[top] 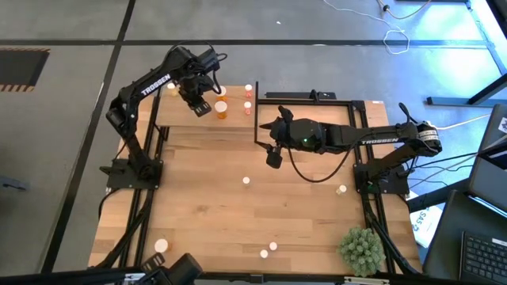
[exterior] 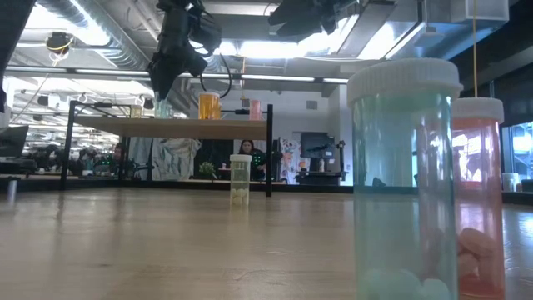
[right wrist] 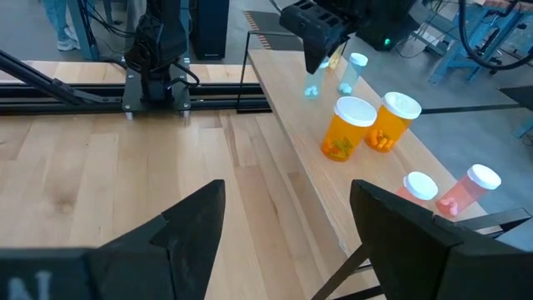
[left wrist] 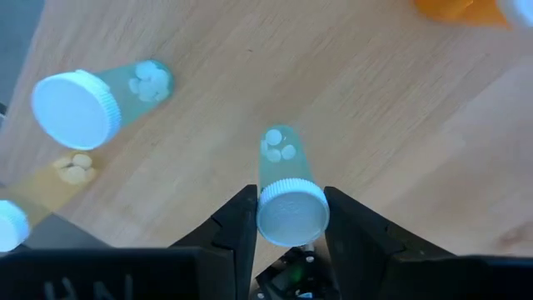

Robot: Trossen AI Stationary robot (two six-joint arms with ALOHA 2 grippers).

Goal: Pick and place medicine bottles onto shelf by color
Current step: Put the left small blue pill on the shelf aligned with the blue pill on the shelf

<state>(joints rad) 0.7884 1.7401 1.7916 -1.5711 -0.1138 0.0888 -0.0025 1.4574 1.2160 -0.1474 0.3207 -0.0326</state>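
Partly done. On the shelf (top: 238, 131), upper middle of the high view: two orange bottles (right wrist: 369, 126), two pink bottles (right wrist: 445, 190), one green bottle (right wrist: 352, 72). Left gripper (left wrist: 290, 242) over the shelf, jaws clamped on another green bottle (left wrist: 286, 190). Right gripper (top: 273, 157) idle mid-frame, jaws wide. About six bottles left on the bench (top: 206, 206).

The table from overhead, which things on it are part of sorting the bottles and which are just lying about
Part of the job:
- pale green bottle held in the left end effector
- orange bottles standing on the shelf
- loose bottles on the table

Just lying about:
- spiky green plant ball
- cables on the floor
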